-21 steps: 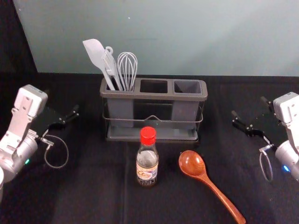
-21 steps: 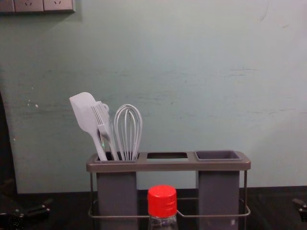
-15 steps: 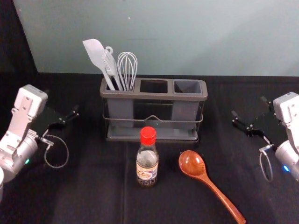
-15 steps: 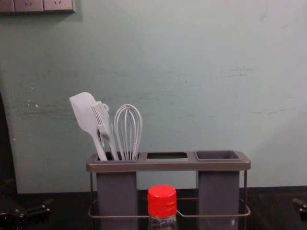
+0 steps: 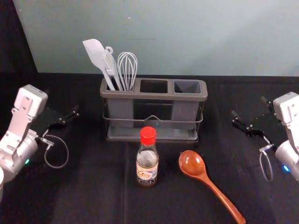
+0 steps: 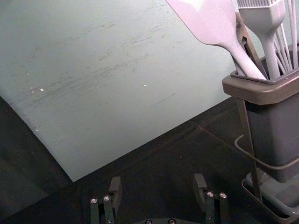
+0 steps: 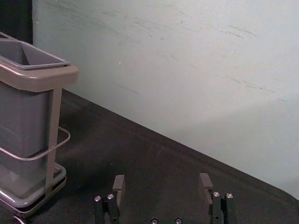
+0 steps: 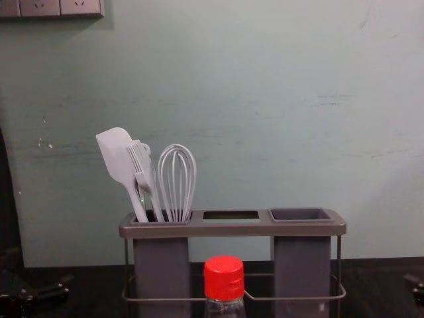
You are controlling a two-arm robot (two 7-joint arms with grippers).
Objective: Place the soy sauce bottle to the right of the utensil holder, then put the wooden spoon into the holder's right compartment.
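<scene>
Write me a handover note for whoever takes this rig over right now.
Left gripper: open, empty, out to the left of the holder.
Right gripper: open, empty, out to the right.
Soy sauce bottle: upright in front of the utensil holder, red cap on.
Wooden spoon: lying on the dark cloth right of the bottle, bowl end towards the holder.
Done: neither placement.
To do: bottle to the holder's right, then spoon into its empty right compartment.

- Holds left gripper [image 5: 61, 101] at head view's left, with jaws spread.
- Holds right gripper [image 5: 249, 106] at its right, likewise parted.
</scene>
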